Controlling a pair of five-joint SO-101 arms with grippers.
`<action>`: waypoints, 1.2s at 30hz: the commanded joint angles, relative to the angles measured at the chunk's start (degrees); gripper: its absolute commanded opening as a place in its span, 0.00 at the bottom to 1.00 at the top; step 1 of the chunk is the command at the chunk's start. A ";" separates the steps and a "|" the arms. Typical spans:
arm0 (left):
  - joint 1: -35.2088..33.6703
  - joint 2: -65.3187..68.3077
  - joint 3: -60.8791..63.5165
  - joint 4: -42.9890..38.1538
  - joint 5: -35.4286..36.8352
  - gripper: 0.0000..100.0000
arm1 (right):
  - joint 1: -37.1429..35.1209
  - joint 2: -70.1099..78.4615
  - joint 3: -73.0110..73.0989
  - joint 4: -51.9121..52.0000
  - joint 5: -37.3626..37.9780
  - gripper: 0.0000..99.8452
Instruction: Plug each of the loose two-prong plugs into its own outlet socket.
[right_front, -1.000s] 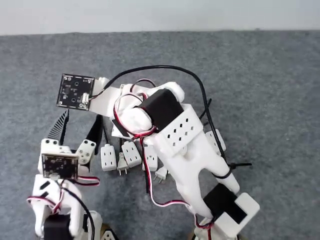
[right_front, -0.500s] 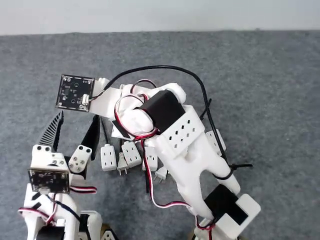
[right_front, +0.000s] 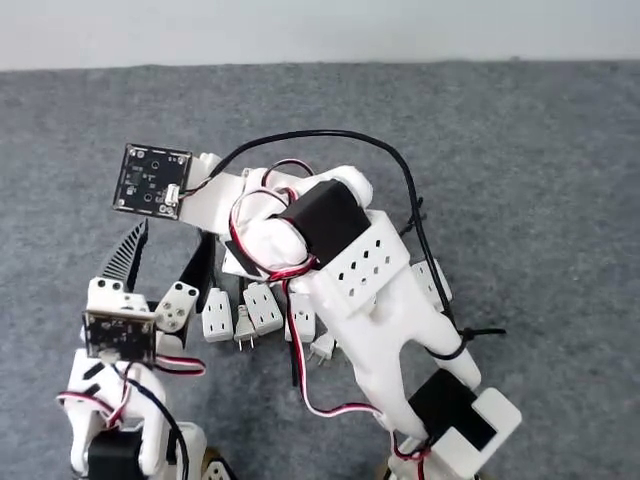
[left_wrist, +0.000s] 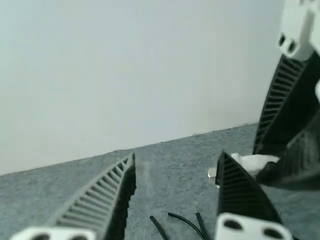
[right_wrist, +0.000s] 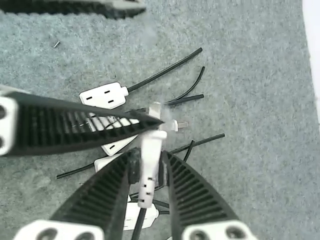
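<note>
My right gripper (right_wrist: 150, 151) is shut on a white two-prong plug (right_wrist: 149, 172), its prongs pointing away from the wrist. Under it on the carpet lie white outlet sockets (right_wrist: 102, 96) with black cords. From above, several sockets (right_front: 216, 313) and a loose plug (right_front: 243, 328) lie in a row beside the right arm's wrist. My left gripper (right_front: 170, 235) stands open just left of that row. In the left wrist view the open left gripper (left_wrist: 176, 157) faces the wall, and the held plug (left_wrist: 250, 161) shows beside the right gripper's black fingers (left_wrist: 282, 110).
Grey carpet (right_front: 540, 160) covers the table, with room at the back and right. Another socket (right_front: 430, 280) lies right of the right arm. A second loose plug (right_front: 322, 348) lies under that arm. Black cords (right_wrist: 165, 72) trail off the sockets. One left finger (right_wrist: 75, 125) crosses high above the sockets.
The left arm drew back and to the left half a second ago, then came forward again, ending slightly right of where it began. The right arm has held still with the plug.
</note>
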 joint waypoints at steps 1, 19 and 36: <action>0.26 -0.62 1.36 -1.49 0.09 0.26 | -0.48 -3.47 -0.35 2.24 -0.79 0.01; 0.35 -0.62 4.18 -1.49 0.26 0.26 | -0.22 -3.38 -0.35 2.24 -2.90 0.01; -3.34 -0.62 12.35 -10.81 0.18 0.26 | 26.15 -10.95 -0.35 2.33 3.96 0.01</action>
